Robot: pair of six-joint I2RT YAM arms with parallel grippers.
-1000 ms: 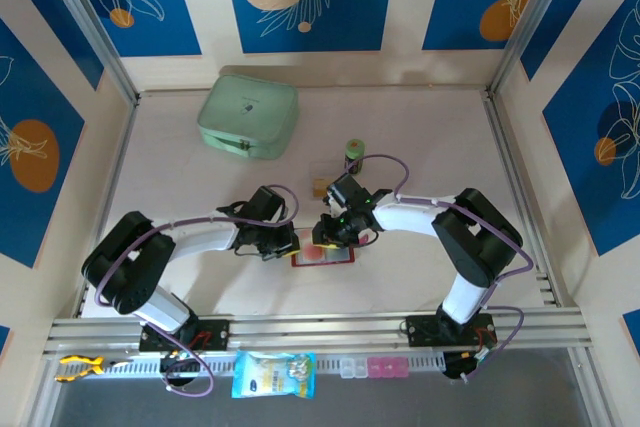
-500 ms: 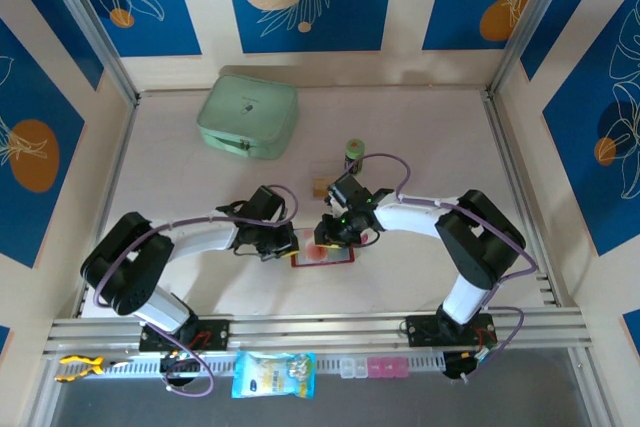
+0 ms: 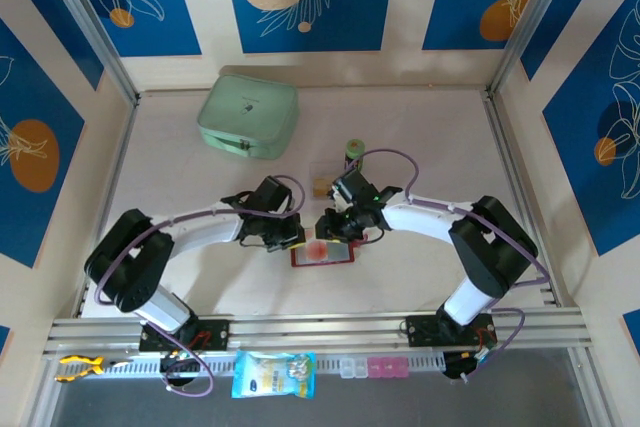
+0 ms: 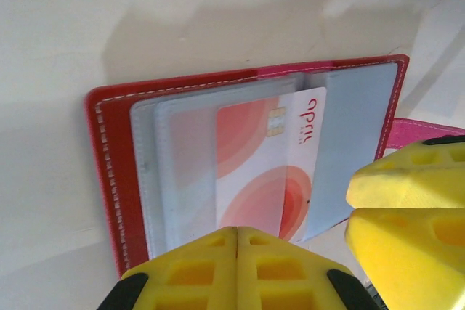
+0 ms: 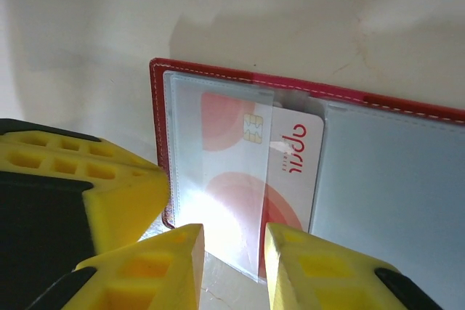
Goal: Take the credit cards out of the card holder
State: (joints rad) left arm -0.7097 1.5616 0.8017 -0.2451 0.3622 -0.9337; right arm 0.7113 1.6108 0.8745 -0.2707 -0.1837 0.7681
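Shows the card holder [image 3: 323,253] lying open and flat on the table [image 3: 430,147], clear sleeves [image 4: 182,165] upward. Finds one of the credit cards [image 4: 261,172], printed with red and orange circles and a chip, protruding from a sleeve toward the holder's spine yet mostly inside. Places the left gripper [image 4: 236,266] over the holder's left far corner, jaws pressed together on nothing, held above the cover. Places the right gripper [image 5: 232,266] at the holder's far edge, jaws slightly parted, sleeve and card edge lying in the gap, not clamped. Records, against a second earlier, a closer reach of the left arm toward the holder and an outward swing of the right elbow, with the holder unmoved. Suggests bracing not yet settled and extraction barely begun, with no card free yet.
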